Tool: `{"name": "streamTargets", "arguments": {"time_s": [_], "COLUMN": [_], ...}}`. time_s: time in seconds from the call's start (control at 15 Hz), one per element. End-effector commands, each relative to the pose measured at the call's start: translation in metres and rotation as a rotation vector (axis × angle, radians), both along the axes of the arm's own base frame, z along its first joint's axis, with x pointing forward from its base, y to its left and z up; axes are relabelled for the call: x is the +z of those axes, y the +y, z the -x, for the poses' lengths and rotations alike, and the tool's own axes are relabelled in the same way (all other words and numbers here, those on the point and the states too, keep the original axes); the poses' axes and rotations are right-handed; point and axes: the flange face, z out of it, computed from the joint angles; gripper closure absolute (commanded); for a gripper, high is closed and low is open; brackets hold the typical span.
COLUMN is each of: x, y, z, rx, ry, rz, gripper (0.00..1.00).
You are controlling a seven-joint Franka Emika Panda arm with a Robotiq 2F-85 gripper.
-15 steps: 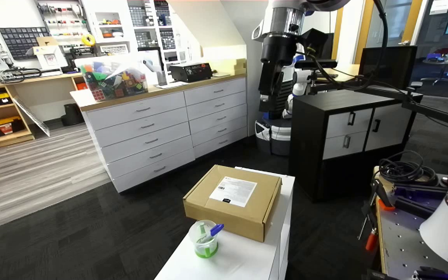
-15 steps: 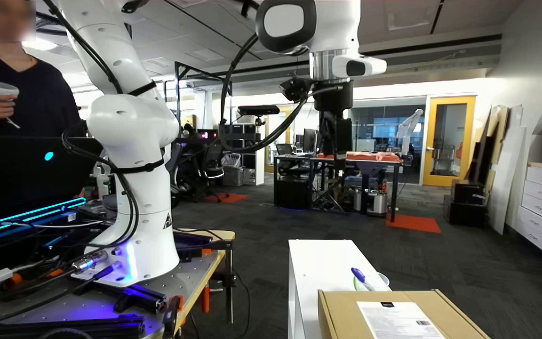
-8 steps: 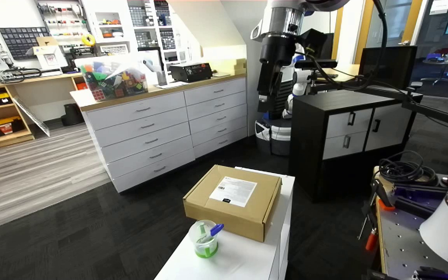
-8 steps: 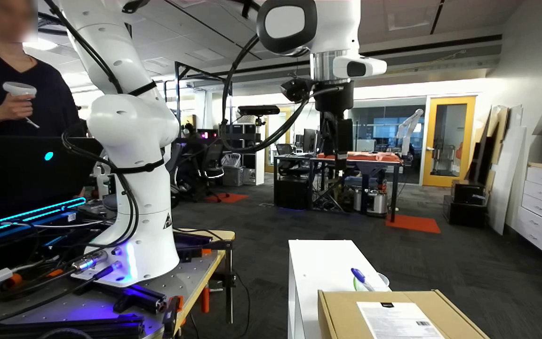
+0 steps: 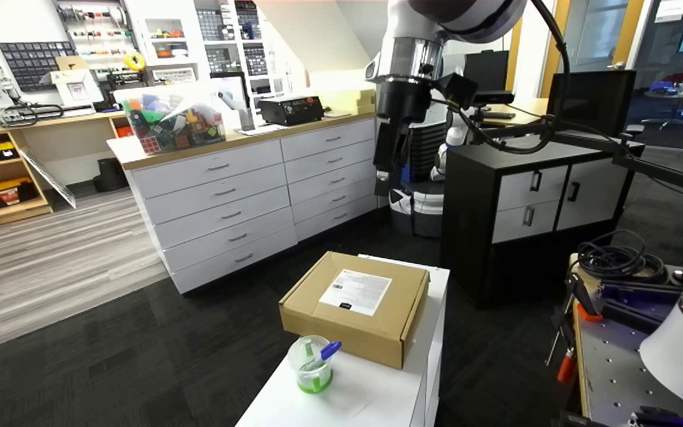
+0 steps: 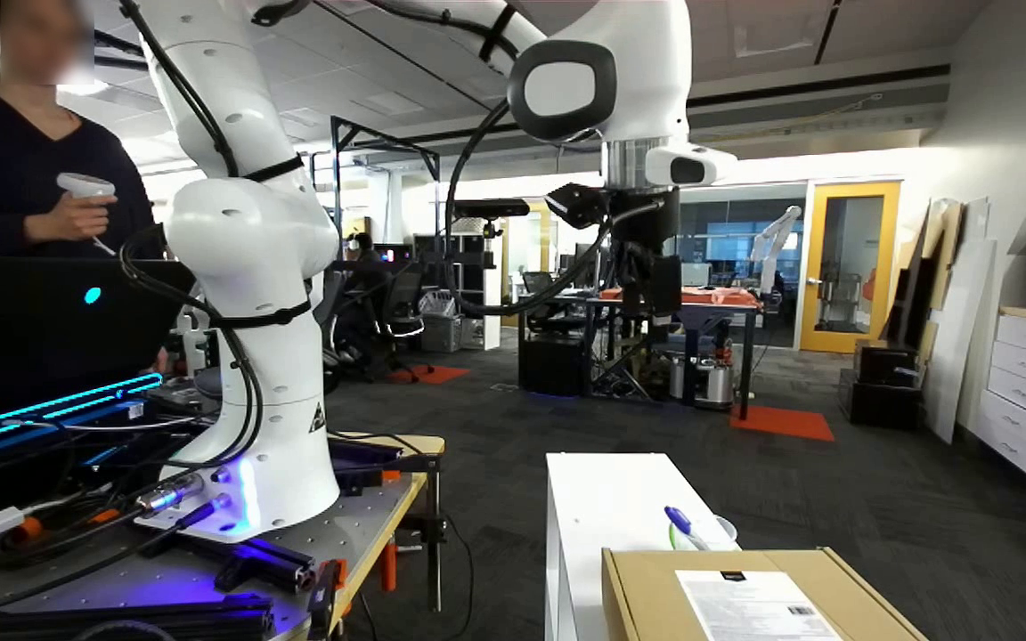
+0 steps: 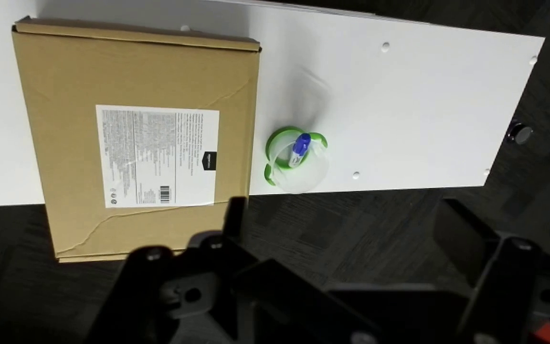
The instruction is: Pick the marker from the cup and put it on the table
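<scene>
The marker [image 7: 299, 150] has a blue cap and a white barrel. It leans in the cup [image 7: 313, 174], cap end up. The cup is clear with green parts and stands upright on the white table [image 7: 423, 105]. In both exterior views the blue cap [image 5: 331, 350] [image 6: 677, 518] sticks out above the cup [image 5: 314, 382] [image 6: 728, 528]; in an exterior view the box partly hides the cup. My gripper [image 7: 346, 212] is open and empty, its fingers wide apart in the wrist view. In an exterior view the gripper [image 5: 384, 181] hangs well above the table, apart from the cup.
A flat cardboard box [image 5: 356, 302] lies on the table right beside the cup. A black cabinet [image 5: 484, 237] and a white drawer cabinet [image 5: 229, 201] stand beyond the table. A person [image 6: 41, 169] holding a white controller stands behind the robot base.
My gripper has moved lower, and to the left in an exterior view. The marker, cup and box have not moved. The person's hand with the controller has shifted right and down.
</scene>
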Motion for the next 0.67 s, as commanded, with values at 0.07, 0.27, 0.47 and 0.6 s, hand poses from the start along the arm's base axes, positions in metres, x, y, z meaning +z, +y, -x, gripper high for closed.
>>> {"name": "streamTargets", "arguments": {"time_s": [0.07,0.27,0.47,0.6], "x": [-0.022,-0.040,-0.054,-0.058], "y": [0.026,0.047,0.065,0.075], "z": [-0.018,-0.027,-0.033,-0.035], "rx": [0.052,0.091,0.123,0.142], "ry": [-0.007,0.017,0.050,0.074], "rz": [0.005,0.003,0.002,0.006], "gripper": [0.00,0.00,0.00,0.00]}}
